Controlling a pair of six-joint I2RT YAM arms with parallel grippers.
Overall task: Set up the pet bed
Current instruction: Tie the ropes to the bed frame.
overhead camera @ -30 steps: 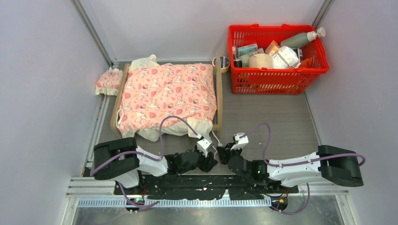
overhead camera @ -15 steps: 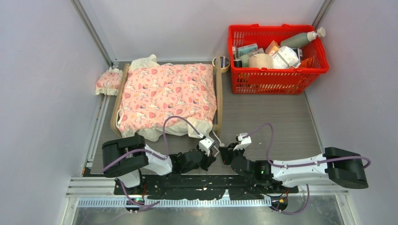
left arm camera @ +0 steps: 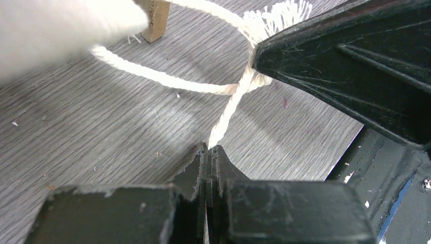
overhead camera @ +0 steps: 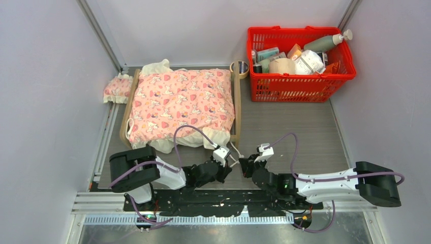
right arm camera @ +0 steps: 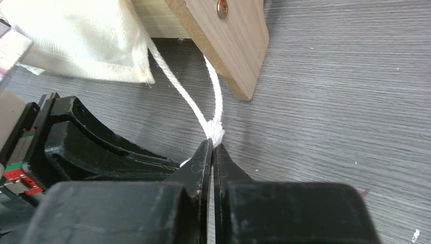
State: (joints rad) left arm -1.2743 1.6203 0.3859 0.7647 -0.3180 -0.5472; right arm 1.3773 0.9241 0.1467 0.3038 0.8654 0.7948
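The pet bed [overhead camera: 237,101] stands at the back left, its wooden frame showing round a pink patterned blanket [overhead camera: 183,104] that covers its top. A white cord [overhead camera: 235,151] runs from the bed's near right corner onto the table. My left gripper [left arm camera: 209,148] is shut on one strand of the cord [left arm camera: 231,109]. My right gripper [right arm camera: 212,145] is shut on the frayed end of the cord [right arm camera: 188,99], just below the bed's wooden leg [right arm camera: 228,46]. The two grippers nearly touch, tip to tip, in front of the bed. A small pink pillow [overhead camera: 118,89] lies left of the bed.
A red basket [overhead camera: 300,84] full of bottles and packets stands at the back right. A roll of tape [overhead camera: 239,67] lies between the basket and the bed. Grey walls close in on both sides. The blanket's cream frill [right arm camera: 86,40] hangs over the bed's near edge.
The left gripper has shut on the cord. The left arm has drawn in a little, and the right arm's elbow has shifted to the right.
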